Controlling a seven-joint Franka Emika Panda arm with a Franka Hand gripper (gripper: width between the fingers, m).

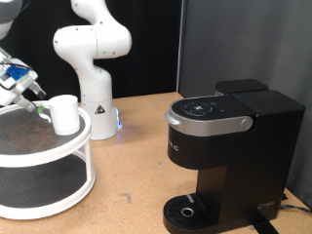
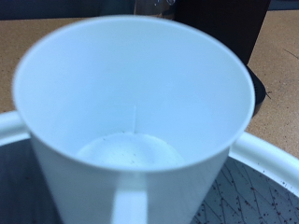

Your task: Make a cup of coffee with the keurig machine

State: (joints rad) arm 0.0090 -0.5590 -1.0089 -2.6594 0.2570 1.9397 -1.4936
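white cup [image 1: 65, 113] up on the round stand [image 1: 44, 185], well apart from the keurig machine [image 1: 229, 146]. gripper [image 1: 29, 95] right beside it; open or shut, cannot tell. looks light, hard, smooth; best grabbed by the rim or handle.

Cup [image 2: 140, 112] smooth matt white; keurig machine [image 1: 229, 146] black plastic, satin-silver handle.

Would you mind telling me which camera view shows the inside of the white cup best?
The wrist view: the cup fills the frame from above, showing its bare interior and floor. The exterior view shows only its outer wall, small, on the white stand's top tier beside the end effector.
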